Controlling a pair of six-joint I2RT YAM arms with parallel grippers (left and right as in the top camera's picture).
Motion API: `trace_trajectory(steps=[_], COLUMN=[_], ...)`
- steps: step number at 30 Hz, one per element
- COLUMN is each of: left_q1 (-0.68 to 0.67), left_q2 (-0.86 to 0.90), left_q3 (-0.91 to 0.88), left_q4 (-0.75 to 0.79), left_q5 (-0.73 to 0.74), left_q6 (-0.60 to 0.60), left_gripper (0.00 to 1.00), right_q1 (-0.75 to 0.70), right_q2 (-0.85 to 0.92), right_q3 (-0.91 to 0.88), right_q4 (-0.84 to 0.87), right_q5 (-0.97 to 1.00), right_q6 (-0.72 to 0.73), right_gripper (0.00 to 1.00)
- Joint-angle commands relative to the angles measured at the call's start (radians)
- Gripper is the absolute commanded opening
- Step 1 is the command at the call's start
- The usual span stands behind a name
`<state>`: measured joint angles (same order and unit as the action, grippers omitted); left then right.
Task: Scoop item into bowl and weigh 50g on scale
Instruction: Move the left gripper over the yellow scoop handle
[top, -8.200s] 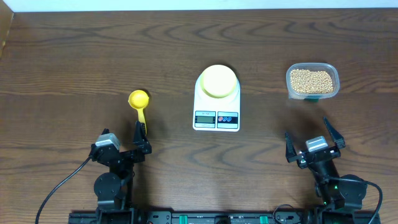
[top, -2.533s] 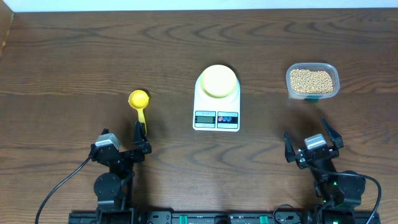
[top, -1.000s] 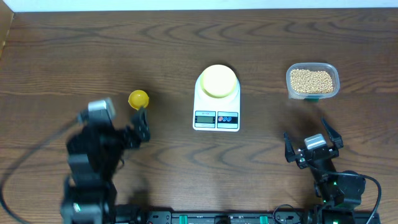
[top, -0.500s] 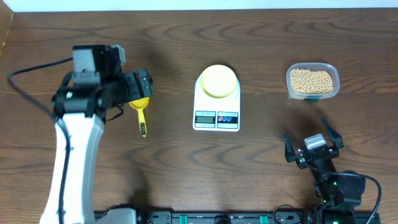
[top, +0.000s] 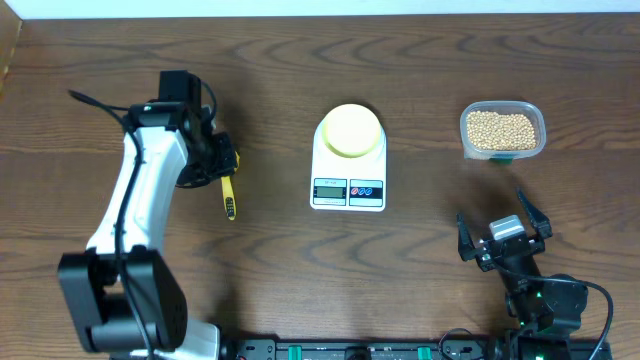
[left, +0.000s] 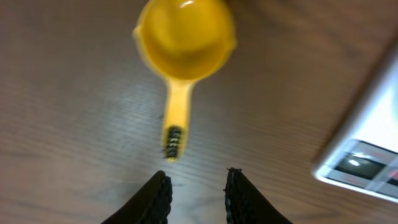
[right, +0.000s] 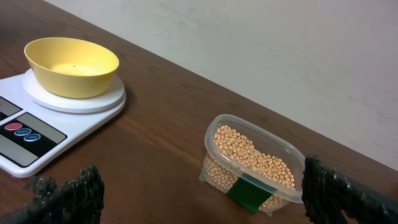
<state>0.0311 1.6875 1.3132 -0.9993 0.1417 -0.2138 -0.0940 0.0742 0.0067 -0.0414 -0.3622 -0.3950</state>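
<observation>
**Left gripper above the scoop, left of the scale**

My left gripper (left: 196, 182) hangs over the yellow scoop (left: 181, 68), left of the scale (top: 348, 188). Its jaws stand a little apart with nothing between them, and the handle's end lies just ahead of the fingertips. My right gripper (top: 498, 224) sits right of the scale and nearer to me, spread wide and empty. The pale-yellow bowl (top: 350, 130) rests on the scale's platform. The beans (top: 501, 130) fill a clear tub (top: 541, 122) well to the scale's right, so the scale and bowl stand between scoop and beans.
</observation>
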Motion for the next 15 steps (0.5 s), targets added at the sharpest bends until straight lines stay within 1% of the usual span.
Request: trace_trajectory(steps=[1, 3, 4, 5, 7, 8, 10, 15], left_q1=[0.003, 0.003, 0.003, 0.003, 0.003, 0.003, 0.003, 0.003], left_q2=[0.050, 0.074, 0.085, 0.097, 0.114, 0.121, 0.125, 0.125], left_q3=[0.011, 0.001, -0.005, -0.011, -0.019, -0.023, -0.031, -0.034], left_q4=[-0.020, -0.021, -0.020, -0.020, -0.017, -0.013, -0.002, 0.021], left_q5=[-0.083, -0.083, -0.083, -0.084, -0.089, -0.105, -0.139, -0.161], left_q6=[-0.043, -0.043, -0.043, -0.043, -0.043, -0.043, -0.043, -0.051], left_gripper=[0.32, 0.39, 0.48, 0.60, 0.76, 0.81, 0.87, 0.88], right_q1=[-0.003, -0.003, -0.003, -0.003, -0.003, -0.003, -0.003, -0.003], right_q2=[-0.002, -0.002, -0.002, -0.002, -0.002, -0.002, -0.002, -0.002], right_q3=[-0.001, -0.001, -0.001, -0.001, -0.001, -0.001, -0.001, -0.001], right_q4=[-0.005, -0.005, -0.005, -0.005, -0.005, -0.005, -0.005, -0.005], right_q5=[0.005, 0.005, 0.005, 0.005, 0.005, 0.005, 0.005, 0.005], right_q6=[-0.003, -0.003, -0.003, -0.003, -0.003, -0.003, -0.003, -0.003], right_gripper=[0.99, 0.99, 0.99, 0.99, 0.99, 0.99, 0.99, 0.99])
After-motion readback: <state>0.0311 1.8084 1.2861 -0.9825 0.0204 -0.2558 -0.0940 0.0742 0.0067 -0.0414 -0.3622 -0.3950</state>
